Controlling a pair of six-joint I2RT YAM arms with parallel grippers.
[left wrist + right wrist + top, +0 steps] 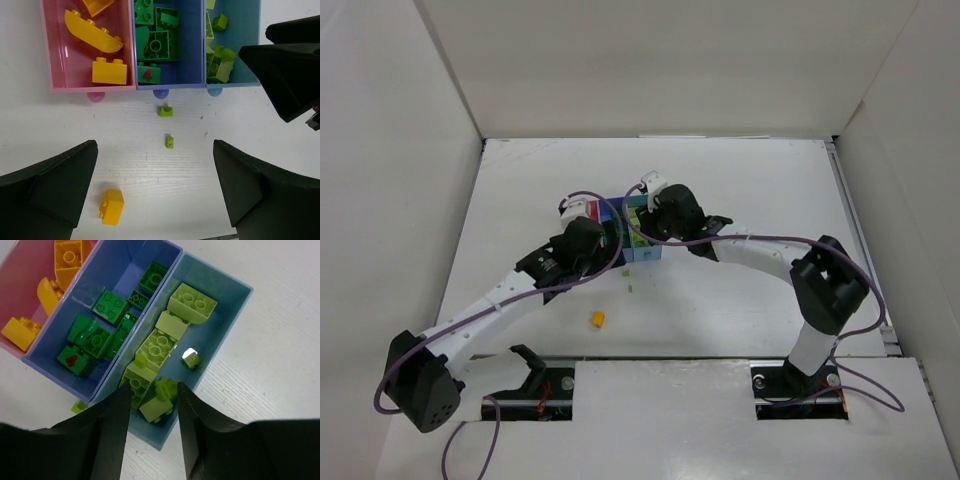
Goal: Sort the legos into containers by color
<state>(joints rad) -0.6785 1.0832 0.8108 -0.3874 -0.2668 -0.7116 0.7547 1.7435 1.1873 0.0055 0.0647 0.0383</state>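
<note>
Three joined containers hold sorted legos: the pink bin (47,60) orange-yellow ones, the periwinkle bin (170,80) dark green ones, the light blue bin (225,315) pale lime ones. My right gripper (153,389) hovers over the near end of the light blue bin, jaws apart. A small lime brick (165,388) lies between them, close to the right finger. My left gripper (155,165) stands wide open over the table in front of the bins. Below it lie an orange brick (112,206) and two tiny lime bricks (165,110) (169,142).
White walls enclose the table (740,300) on three sides. The right arm's black finger (290,70) reaches in beside the light blue bin in the left wrist view. Both arms meet at the bins (642,252) in mid-table.
</note>
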